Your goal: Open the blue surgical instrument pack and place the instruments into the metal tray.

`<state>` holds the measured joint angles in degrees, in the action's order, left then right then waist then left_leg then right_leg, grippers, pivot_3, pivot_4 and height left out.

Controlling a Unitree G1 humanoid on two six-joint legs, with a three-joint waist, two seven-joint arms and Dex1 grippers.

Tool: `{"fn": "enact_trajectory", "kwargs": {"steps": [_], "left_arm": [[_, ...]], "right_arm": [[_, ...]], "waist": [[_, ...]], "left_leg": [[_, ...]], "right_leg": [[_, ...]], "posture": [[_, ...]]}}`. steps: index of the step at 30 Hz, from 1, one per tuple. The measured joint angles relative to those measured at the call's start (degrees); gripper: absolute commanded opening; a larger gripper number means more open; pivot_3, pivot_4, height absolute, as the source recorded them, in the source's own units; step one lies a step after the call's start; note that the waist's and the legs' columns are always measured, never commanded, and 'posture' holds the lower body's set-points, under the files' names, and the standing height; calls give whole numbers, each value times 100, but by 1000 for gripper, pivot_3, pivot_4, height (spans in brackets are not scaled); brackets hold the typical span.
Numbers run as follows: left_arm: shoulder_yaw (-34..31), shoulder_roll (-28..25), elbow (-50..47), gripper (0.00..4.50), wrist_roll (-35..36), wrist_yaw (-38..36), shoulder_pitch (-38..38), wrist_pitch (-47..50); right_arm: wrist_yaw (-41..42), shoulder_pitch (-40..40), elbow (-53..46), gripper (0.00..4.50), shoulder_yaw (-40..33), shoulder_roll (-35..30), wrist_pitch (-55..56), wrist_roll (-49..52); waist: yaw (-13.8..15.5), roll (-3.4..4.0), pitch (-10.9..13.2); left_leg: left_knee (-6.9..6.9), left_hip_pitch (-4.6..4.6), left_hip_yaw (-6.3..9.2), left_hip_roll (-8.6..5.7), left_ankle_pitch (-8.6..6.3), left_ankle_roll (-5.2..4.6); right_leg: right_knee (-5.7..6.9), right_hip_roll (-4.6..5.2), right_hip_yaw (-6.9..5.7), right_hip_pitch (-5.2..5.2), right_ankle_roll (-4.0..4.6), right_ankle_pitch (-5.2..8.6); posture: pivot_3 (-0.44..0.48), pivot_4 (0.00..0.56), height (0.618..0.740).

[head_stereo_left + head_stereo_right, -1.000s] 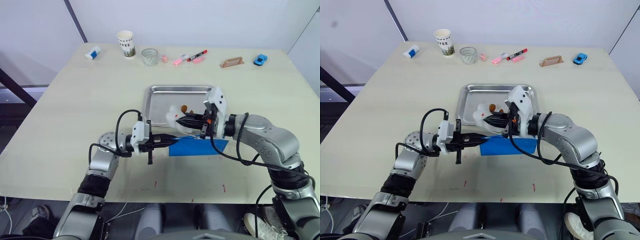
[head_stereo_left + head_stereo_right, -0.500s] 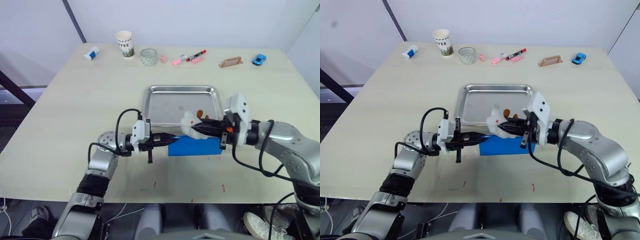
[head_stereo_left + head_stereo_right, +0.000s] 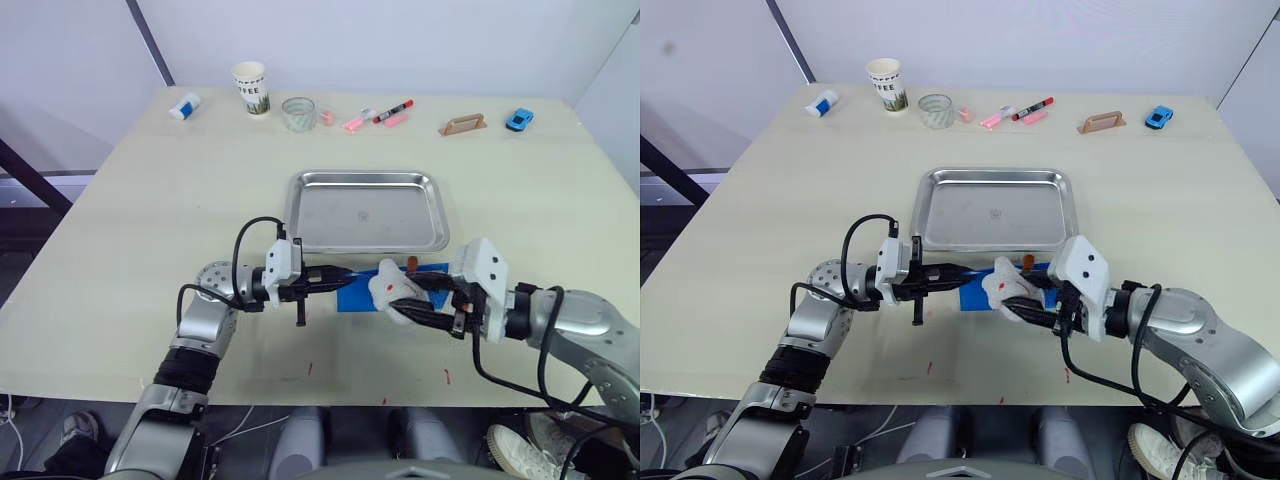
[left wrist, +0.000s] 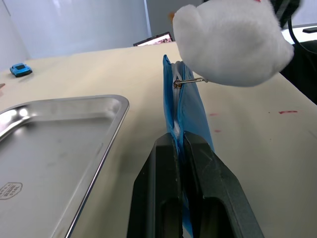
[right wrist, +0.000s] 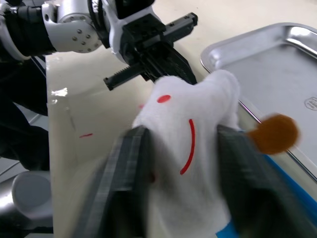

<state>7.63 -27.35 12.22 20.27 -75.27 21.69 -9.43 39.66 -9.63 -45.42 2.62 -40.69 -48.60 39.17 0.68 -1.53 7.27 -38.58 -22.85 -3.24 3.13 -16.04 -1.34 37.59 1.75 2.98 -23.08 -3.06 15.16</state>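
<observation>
The task looks barely begun. The metal tray holds no instruments. The blue surgical instrument pack is held up on edge just in front of the tray's near rim, with no instruments to be seen. The left claw is pinched tight on the pack's end beside the zipper. The right claw is opening around a white plush charm with a red smile — apparently hung from the zipper pull. The zipper has been pulled to the pack's far end; moving every tool remains.
</observation>
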Motion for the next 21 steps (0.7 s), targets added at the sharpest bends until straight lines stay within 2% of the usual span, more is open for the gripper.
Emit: {"fn": "enact_trajectory", "kwargs": {"steps": [2, 7, 12, 17, 21], "left_arm": [[6, -1, 0, 0, -2, -8, 15, 16], [8, -16, 7, 0, -10, -85, 49, 17], [8, -16, 7, 0, -5, -114, 51, 17], [-12, -23, 4, 0, -2, -126, 47, 8], [-6, -21, 1, 0, 1, -174, 42, -59]], "right_arm": [[231, 103, -36, 4437, -69, -183, 18, 164], [985, 299, -34, 4437, -533, -645, 309, 521], [1248, 419, 276, 4437, -778, -706, 799, 390], [1291, 132, 1074, 4437, -755, -585, 1234, 14], [1743, -148, 2060, 4437, -580, -558, 1805, -357]], "waist": [[4, -1, 0], [2, -1, 0], [2, -2, 0], [0, -1, 0], [8, -2, 1]], "left_leg": [[0, 0, 1, 0, 0, 0], [0, 0, 3, 0, 0, 0], [0, 0, 2, -1, 0, 0], [-1, 2, 0, -2, 0, 0], [0, 1, -15, -2, 0, 0]], "right_leg": [[-2, 0, -1, 1, 0, 0], [-3, -1, -2, 2, 0, 0], [-2, -1, -1, 3, -1, 0], [-2, -2, 2, 3, -1, 0], [-5, -3, 0, 3, 0, 0]], "posture": [[0, 150, 740], [0, 150, 740], [0, 150, 740], [0, 150, 740], [0, 150, 740]]}}
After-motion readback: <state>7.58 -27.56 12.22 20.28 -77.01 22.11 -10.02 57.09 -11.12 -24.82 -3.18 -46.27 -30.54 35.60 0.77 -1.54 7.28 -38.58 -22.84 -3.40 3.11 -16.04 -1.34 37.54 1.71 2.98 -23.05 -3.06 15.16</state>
